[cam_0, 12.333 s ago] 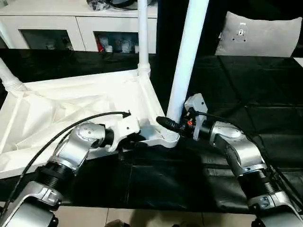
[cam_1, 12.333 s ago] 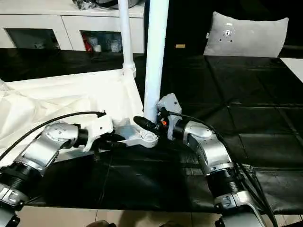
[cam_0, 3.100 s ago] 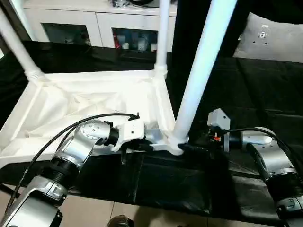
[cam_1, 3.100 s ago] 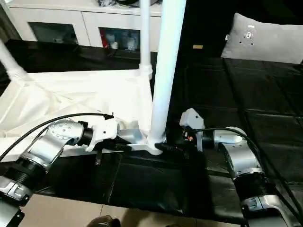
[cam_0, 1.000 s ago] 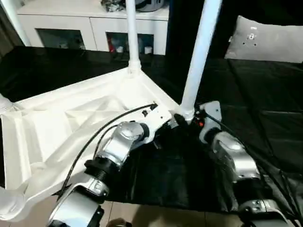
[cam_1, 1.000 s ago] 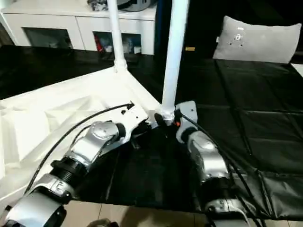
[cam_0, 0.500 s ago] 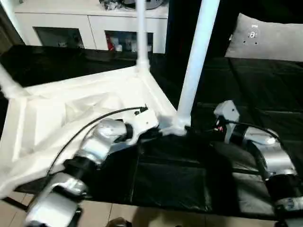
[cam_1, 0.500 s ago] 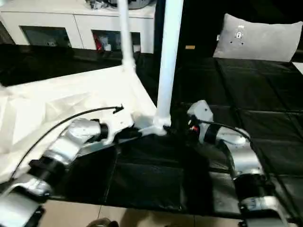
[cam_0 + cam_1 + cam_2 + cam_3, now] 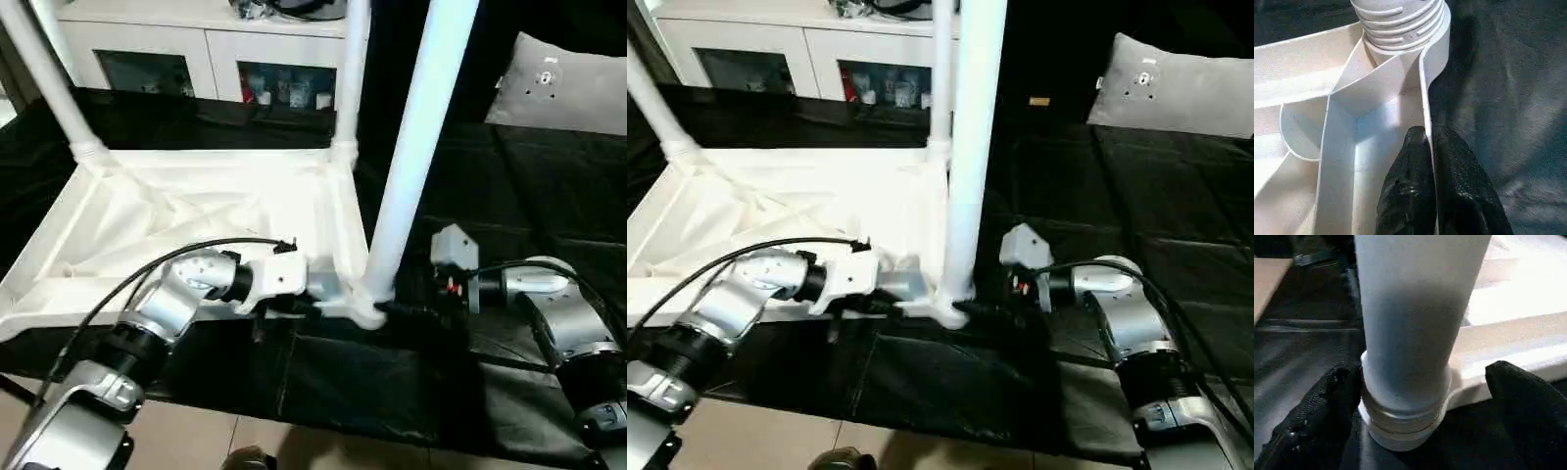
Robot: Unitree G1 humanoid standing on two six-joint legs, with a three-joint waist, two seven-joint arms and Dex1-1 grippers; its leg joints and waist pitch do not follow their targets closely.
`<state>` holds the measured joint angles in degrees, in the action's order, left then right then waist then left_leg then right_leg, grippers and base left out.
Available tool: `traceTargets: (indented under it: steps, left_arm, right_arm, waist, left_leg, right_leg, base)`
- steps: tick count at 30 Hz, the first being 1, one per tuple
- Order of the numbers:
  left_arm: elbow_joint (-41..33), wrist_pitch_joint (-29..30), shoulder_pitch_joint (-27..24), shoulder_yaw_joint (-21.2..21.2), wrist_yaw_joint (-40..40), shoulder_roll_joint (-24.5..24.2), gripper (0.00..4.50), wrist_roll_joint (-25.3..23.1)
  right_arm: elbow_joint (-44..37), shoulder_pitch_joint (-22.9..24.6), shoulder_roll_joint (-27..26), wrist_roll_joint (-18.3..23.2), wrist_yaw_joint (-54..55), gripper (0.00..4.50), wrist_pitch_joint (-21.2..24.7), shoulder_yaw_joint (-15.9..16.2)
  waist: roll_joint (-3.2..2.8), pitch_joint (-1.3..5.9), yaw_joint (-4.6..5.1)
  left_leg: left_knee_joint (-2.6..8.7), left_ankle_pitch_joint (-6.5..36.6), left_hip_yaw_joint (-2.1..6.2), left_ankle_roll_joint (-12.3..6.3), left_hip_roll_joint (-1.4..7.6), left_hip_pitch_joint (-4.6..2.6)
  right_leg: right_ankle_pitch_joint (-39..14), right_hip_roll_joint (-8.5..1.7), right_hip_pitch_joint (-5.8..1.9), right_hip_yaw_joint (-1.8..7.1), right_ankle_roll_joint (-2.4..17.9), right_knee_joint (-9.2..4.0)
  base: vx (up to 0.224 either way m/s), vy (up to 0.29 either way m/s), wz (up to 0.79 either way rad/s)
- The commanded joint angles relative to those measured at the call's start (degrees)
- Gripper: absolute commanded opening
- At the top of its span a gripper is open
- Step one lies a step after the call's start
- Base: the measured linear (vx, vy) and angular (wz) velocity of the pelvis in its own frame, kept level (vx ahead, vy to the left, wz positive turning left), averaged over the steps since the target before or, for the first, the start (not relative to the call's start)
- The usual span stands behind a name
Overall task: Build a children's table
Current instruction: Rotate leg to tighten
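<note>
Children's table (image 9: 196, 211) lies upside down on the black-covered surface (image 9: 549, 196), ribbed underside up, three legs visible, all pointing straight up. Long axis of the top runs left-right across the head view. It was skewed a second ago and now sits squared to the robot, so it has been swung round; looks like repositioning, maybe for the remaining corner. Left gripper (image 9: 1425, 147) has its fingers (image 9: 1408, 196) pinched shut on the thin rim wall beside the near corner socket. Right gripper (image 9: 1415, 377) has its fingers (image 9: 1322, 401) spread wide either side of the near leg (image 9: 416, 147) base, not clamping it.
</note>
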<state>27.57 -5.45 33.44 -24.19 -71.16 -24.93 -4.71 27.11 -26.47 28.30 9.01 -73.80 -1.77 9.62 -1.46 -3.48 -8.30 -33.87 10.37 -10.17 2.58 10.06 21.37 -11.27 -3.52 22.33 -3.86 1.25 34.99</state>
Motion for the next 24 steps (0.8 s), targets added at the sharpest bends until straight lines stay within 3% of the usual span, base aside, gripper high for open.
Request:
traceTargets:
  steps: [1, 7, 8, 18, 24]
  left_arm:
    - [-1.23, -0.63, -1.15, -3.33, -3.12, -0.49, 0.00, -1.47]
    - [-1.92, -0.84, -1.27, -3.99, -4.30, -0.40, 0.00, -1.34]
    - [-1.91, -0.90, -1.26, -4.05, -4.38, -0.39, 0.00, -1.37]
    - [-1.90, -0.61, -1.23, -4.33, -4.54, -0.33, 0.00, -1.69]
    - [-2.02, 0.14, -1.52, -3.88, -3.91, -0.25, 0.00, -1.52]
  right_arm:
    - [-0.73, 0.53, 0.13, 0.23, -0.70, 4.12, 0.47, 0.57]
    - [-0.56, 0.41, -0.55, 0.79, -1.41, 3.80, 0.66, 0.63]
    - [-0.55, 0.42, -0.57, 0.81, -1.52, 3.53, 0.71, 0.65]
    - [-2.17, 1.44, -0.53, 2.34, -4.32, 2.79, 4.07, 1.49]
    - [-4.13, 3.31, -0.87, 3.04, -4.26, 2.61, 5.21, 1.95]
  waist:
    - [0.37, 3.94, 0.17]
    - [0.32, 3.92, 0.17]
    - [0.25, 3.95, 0.16]
    - [0.23, 3.95, 0.07]
    - [0.22, 3.66, 0.05]
  left_leg:
    - [3.83, 10.42, 1.18, -3.96, 3.91, -0.84]
    - [3.92, 11.31, 1.23, -3.31, 3.85, -0.94]
    - [3.91, 10.92, 1.25, -3.36, 3.88, -0.89]
    - [3.89, 11.06, 1.25, -3.50, 3.89, -0.91]
    - [4.13, 12.81, 1.28, -2.88, 3.90, -1.04]
  right_leg:
    - [-9.39, -5.61, -2.38, 3.08, 13.73, -3.91]
    - [-10.74, -5.56, -2.40, 3.05, 13.30, -4.07]
    - [-10.05, -5.55, -2.41, 3.06, 13.38, -3.99]
    - [-9.97, -5.56, -2.44, 3.01, 13.50, -4.00]
    - [-12.93, -5.59, -2.30, 3.08, 12.87, -4.37]
  base:
    - [0.000, 0.000, 0.00]
    - [0.000, 0.000, 0.00]
    - [0.000, 0.000, 0.00]
    - [0.000, 0.000, 0.00]
    - [0.000, 0.000, 0.00]
